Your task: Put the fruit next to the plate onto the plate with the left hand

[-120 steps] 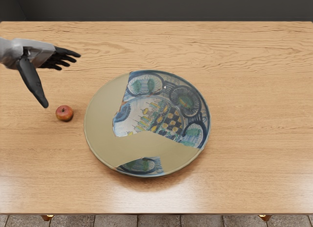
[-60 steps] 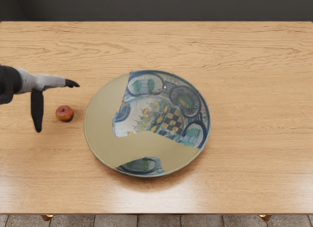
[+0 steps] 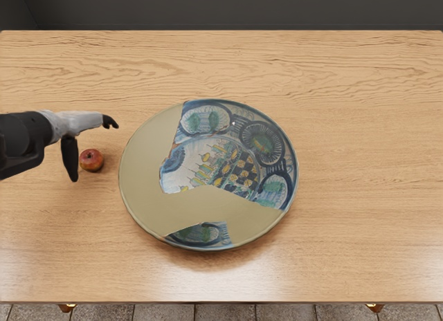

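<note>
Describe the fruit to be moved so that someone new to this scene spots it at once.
A large patterned plate sits near the middle of the wooden table. Just off its left rim, on bare wood, lies the apple, close to the open left hand. It is the only small, round, red thing there.

I can read no text, label or number; the plate (image 3: 143, 170), right of my left hand (image 3: 75, 124), carries only painted patterns.

Small red apple (image 3: 91, 160) on table, just left of patterned plate (image 3: 145, 169)
</note>
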Robot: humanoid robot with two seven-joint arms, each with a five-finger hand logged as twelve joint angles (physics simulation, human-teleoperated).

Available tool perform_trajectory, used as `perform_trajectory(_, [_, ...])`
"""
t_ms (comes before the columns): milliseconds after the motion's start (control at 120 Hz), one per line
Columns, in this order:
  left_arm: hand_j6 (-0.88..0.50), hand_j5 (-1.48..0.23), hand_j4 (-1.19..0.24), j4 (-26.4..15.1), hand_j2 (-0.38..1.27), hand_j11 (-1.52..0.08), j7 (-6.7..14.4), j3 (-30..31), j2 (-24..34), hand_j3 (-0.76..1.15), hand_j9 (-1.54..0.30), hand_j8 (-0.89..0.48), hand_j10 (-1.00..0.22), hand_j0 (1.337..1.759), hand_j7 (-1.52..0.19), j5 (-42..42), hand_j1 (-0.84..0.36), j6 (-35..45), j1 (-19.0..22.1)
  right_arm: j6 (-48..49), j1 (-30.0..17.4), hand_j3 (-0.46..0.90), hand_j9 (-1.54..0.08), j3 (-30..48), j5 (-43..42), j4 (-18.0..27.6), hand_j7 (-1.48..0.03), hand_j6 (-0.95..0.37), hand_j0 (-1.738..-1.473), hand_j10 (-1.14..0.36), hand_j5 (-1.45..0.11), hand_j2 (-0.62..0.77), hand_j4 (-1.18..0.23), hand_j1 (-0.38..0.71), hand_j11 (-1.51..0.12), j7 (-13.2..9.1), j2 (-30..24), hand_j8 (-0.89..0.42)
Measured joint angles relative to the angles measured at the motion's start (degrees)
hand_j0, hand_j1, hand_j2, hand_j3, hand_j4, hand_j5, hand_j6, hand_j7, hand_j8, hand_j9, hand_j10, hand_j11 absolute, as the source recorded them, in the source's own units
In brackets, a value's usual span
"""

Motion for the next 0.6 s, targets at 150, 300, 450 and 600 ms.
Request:
perform_trajectory(150, [-0.21,-0.26,-0.2,0.3,0.04,-0.26,0.0,2.9,-0.2,0.0,-0.26,-0.21,-0.2,1.658,-0.26,3.3,0.11,3.5,0.4,0.0,0.0,0.0,-0.02,0.0,0.0,0.0,-0.02,-0.02,-1.658,-0.02,-0.02,0.0,-0.02,-0.33,-0.02,0.0,0.0,-0.02])
perform_trajectory(300, [-0.21,-0.27,-0.21,1.0,0.04,-0.27,0.0,4.9,-1.3,0.0,-0.27,-0.21,-0.21,1.658,-0.27,4.6,0.11,5.7,0.6,0.0,0.0,0.0,-0.02,0.0,0.0,0.0,-0.02,-0.02,-1.658,-0.02,-0.02,0.0,-0.02,-0.33,-0.02,0.0,0.0,-0.02])
perform_trajectory(450, [-0.22,-0.27,-0.21,1.7,0.05,-0.27,0.0,5.4,-1.8,0.0,-0.27,-0.22,-0.21,1.658,-0.27,5.5,0.1,6.5,0.6,0.0,0.0,0.0,-0.02,0.0,0.0,0.0,-0.02,-0.02,-1.658,-0.02,-0.02,0.0,-0.02,-0.33,-0.02,0.0,0.0,-0.02])
perform_trajectory(600, [-0.22,-0.27,-0.21,2.4,0.05,-0.27,0.0,5.6,-1.9,0.0,-0.27,-0.22,-0.21,1.658,-0.27,5.7,0.1,7.4,1.0,0.0,0.0,0.0,-0.02,0.0,0.0,0.0,-0.02,-0.02,-1.658,-0.02,-0.02,0.0,-0.02,-0.33,-0.02,0.0,0.0,-0.02])
